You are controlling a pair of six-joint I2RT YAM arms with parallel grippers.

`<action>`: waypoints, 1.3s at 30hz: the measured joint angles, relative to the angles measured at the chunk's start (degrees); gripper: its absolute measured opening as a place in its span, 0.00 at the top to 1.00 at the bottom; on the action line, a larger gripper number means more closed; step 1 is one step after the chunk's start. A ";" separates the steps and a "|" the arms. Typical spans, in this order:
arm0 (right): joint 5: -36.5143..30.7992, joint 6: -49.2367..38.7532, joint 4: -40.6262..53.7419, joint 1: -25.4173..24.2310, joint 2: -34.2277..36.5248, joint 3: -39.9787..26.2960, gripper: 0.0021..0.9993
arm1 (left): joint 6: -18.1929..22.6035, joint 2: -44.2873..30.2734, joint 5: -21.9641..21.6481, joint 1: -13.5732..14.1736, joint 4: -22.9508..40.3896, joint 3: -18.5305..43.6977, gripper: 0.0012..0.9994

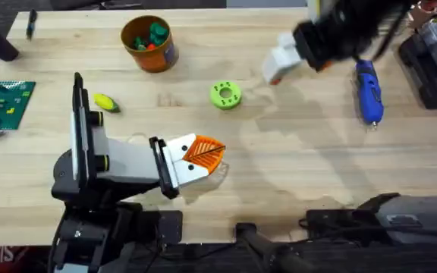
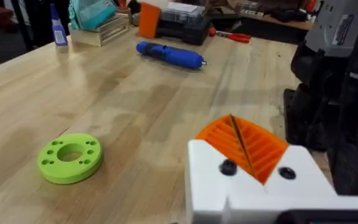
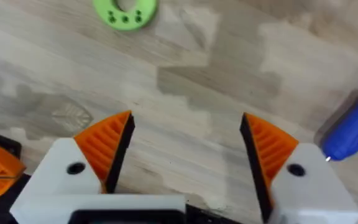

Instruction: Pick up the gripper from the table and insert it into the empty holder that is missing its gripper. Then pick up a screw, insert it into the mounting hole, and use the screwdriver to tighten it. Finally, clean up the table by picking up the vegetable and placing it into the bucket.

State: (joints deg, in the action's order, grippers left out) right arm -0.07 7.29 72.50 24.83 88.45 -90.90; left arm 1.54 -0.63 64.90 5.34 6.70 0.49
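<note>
My left gripper lies low over the table's front middle, its two orange ribbed pads pressed together with nothing between them. Raised at the back right is my right gripper, standing open with an orange pad on each finger. The blue screwdriver lies to its right, also seen from both wrists. The yellow vegetable lies at the left. The orange bucket stands at the back with small parts inside. A loose gripper, an empty holder and a screw are out of view.
A bright green round disc lies mid-table between the grippers. A green baseplate sits at the left edge and dark parts boxes at the back right. The right arm's dark body is well to the right of my left gripper.
</note>
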 joint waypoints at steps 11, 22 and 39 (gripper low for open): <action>0.32 1.20 -8.66 -17.77 -10.94 20.60 0.01 | 0.02 0.00 0.00 0.00 0.00 0.00 0.99; 5.77 -10.62 -16.63 -39.67 -5.30 22.37 0.01 | 0.00 -0.02 0.00 0.00 0.00 0.00 0.99; 2.37 -17.69 -33.09 -49.75 4.46 22.39 0.01 | 0.02 -0.01 0.01 0.00 0.00 0.00 0.99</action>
State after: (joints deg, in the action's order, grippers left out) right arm 2.29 -10.40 39.41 -24.92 92.90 -68.51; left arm 1.56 -0.64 64.91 5.34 6.70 0.49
